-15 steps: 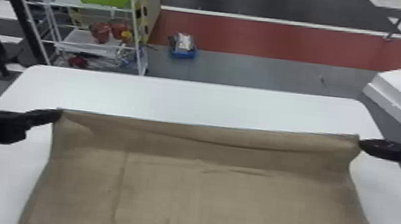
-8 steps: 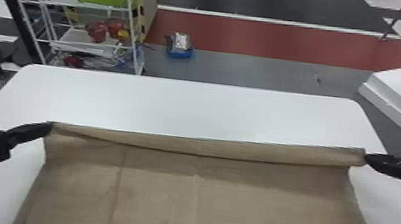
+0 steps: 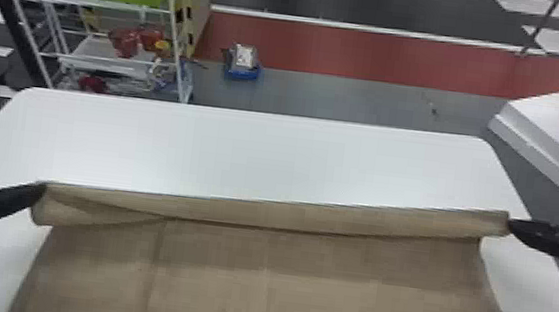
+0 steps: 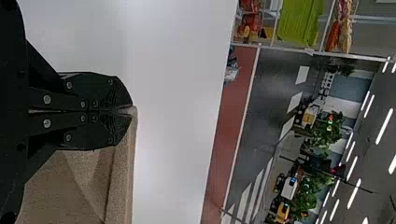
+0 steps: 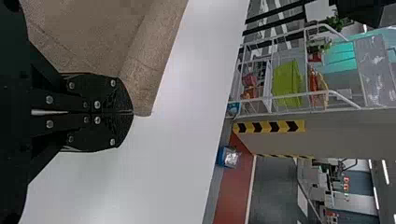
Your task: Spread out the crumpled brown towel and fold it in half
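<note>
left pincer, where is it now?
Head view, left side: left pincer is shut on the brown towel, at the left end of its far edge.

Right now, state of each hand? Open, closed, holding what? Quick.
Left hand: closed, holding the brown towel at its raised left corner.
Right hand: closed, holding the towel at its raised right corner.
</note>
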Available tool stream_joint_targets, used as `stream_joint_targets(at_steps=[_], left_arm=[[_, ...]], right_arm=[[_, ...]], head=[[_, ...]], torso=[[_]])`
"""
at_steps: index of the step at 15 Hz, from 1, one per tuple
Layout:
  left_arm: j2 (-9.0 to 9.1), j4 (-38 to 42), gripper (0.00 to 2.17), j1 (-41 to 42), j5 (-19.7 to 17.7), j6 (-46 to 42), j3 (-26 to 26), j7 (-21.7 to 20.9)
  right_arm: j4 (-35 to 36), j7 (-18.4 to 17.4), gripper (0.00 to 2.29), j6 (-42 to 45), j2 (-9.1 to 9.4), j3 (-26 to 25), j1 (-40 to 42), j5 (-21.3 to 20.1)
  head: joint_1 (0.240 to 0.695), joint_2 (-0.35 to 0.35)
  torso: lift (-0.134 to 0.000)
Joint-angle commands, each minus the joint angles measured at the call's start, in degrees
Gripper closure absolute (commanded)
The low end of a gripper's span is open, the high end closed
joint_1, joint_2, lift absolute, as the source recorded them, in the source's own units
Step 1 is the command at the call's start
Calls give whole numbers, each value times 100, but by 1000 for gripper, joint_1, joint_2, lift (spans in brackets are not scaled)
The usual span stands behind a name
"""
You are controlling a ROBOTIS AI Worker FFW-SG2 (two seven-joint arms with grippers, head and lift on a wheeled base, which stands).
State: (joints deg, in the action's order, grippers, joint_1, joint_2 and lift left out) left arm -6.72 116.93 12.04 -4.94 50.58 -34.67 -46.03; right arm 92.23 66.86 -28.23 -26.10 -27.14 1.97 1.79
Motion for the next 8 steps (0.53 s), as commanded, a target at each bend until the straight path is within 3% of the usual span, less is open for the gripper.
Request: stream_joint_targets(at_steps=[1,8], left_arm=[[127,154,1436,159,-121,-17,-260,-143],[434,269,1420,747,-209,-615,-383,-468]], right_arm=[[32,20,1214,137,-26,-98,129,146],[76,73,1214,770,-44,-151,700,287]], head=[[695,-29],[695,-32]], torso=[[-123],[-123]])
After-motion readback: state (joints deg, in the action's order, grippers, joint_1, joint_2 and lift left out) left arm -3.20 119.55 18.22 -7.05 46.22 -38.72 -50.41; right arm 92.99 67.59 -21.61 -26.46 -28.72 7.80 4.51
